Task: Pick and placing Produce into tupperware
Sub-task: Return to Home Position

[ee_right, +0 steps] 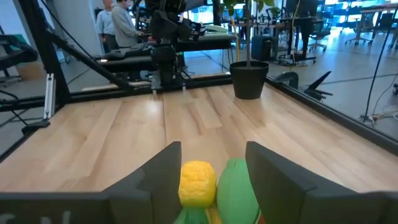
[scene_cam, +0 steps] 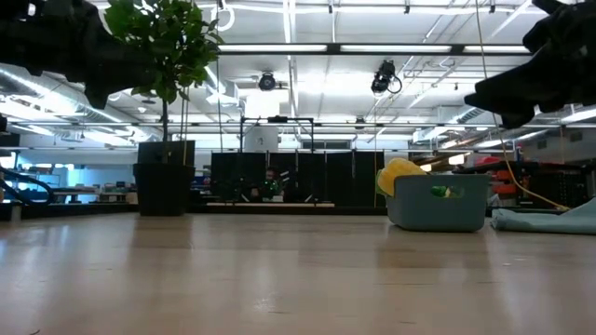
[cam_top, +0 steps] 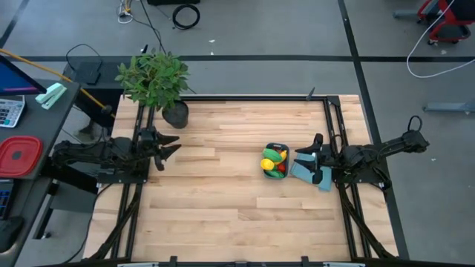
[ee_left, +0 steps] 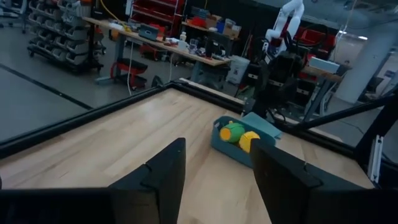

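The produce (cam_top: 273, 160) lies piled in the tupperware (scene_cam: 438, 212), right of table centre; packing appears complete. The right gripper (cam_top: 300, 157) hovers just beside the tub; the left gripper (cam_top: 177, 143) waits near the potted plant (cam_top: 156, 78); both sets of fingers are spread and empty. Next move, as judged: retract the right arm clear of the tub.

produce (scene_cam: 400, 175) mostly hidden, behind tupperware (scene_cam: 430, 212) wall
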